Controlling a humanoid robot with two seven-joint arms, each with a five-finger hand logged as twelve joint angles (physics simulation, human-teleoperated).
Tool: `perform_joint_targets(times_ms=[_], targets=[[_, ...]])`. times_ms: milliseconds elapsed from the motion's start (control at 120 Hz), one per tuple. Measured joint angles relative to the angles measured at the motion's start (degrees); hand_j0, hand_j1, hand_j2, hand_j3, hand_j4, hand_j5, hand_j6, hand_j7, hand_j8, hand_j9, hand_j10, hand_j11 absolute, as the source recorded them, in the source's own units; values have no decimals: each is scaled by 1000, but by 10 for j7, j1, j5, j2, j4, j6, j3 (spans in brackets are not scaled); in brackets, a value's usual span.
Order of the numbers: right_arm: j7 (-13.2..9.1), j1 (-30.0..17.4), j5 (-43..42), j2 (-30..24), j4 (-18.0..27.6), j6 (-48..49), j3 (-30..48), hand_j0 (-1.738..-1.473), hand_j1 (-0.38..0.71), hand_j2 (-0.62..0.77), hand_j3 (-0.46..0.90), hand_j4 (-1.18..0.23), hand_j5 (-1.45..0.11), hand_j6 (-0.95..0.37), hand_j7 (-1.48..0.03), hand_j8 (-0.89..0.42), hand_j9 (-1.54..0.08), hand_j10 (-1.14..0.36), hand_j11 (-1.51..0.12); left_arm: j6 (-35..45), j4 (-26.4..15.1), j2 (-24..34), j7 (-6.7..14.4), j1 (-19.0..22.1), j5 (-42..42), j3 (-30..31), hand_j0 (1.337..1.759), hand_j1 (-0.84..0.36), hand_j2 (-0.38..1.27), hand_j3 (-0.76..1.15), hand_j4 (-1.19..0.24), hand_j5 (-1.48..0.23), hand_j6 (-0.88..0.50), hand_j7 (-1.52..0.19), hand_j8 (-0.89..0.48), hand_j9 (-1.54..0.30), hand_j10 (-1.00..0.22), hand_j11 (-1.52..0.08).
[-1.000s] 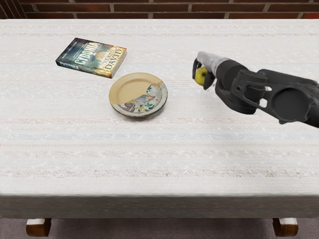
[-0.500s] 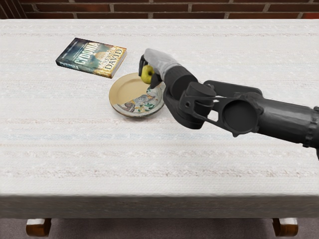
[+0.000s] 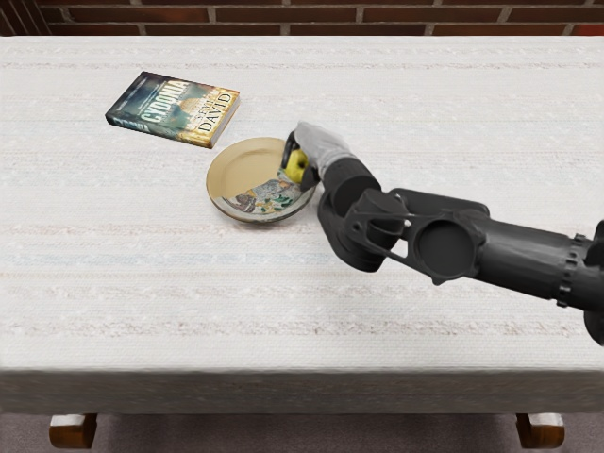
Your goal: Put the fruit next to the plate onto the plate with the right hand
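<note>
A small yellow fruit (image 3: 296, 166) sits in the grasp of my right hand (image 3: 300, 159), right over the right rim of the plate (image 3: 243, 170). The plate is tan with a painted patch on its lower right part. My right arm reaches in from the right edge, and its silver hand curls round the fruit from above and behind. I cannot tell whether the fruit touches the plate. The left arm is out of view.
A paperback book (image 3: 174, 109) lies flat at the back left, just beyond the plate. The white table (image 3: 302, 311) runs wide to the front and right. A brick wall stands behind the far edge.
The right hand carried the fruit leftward from the table's right side to the plate, then dropped lower and slightly right, down to the plate's right rim.
</note>
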Motion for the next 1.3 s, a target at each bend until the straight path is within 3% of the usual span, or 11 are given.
perform_joint_targets(times_ms=[500, 1017, 1175, 1300], targets=[[0, 3, -2, 9, -40, 1, -8, -1650, 315, 250, 1, -795, -1078, -319, -1043, -275, -1091, -665, -1116, 0, 0, 0, 0, 0, 0, 0, 1658, 325, 4, 0, -21, -27, -21, -27, -21, -27, -21, -27], [0, 23, 4, 9, -39, -8, -42, -1650, 329, 266, 1, -789, -1067, -308, -1035, -270, -1073, -669, -1090, 0, 0, 0, 0, 0, 0, 0, 1658, 325, 4, 0, -21, -27, -21, -27, -21, -27, -21, -27], [0, 18, 8, 9, -36, -9, -42, -1653, 350, 325, 0, -756, -1003, -335, -972, -289, -1005, -689, -1015, 0, 0, 0, 0, 0, 0, 0, 1658, 325, 4, 0, -21, -27, -21, -27, -21, -27, -21, -26], [0, 18, 9, 9, -30, -8, -41, -1654, 327, 294, 0, -704, -951, -359, -920, -317, -946, -685, -952, 0, 0, 0, 0, 0, 0, 0, 1658, 325, 4, 0, -21, -27, -21, -27, -21, -26, -21, -26]])
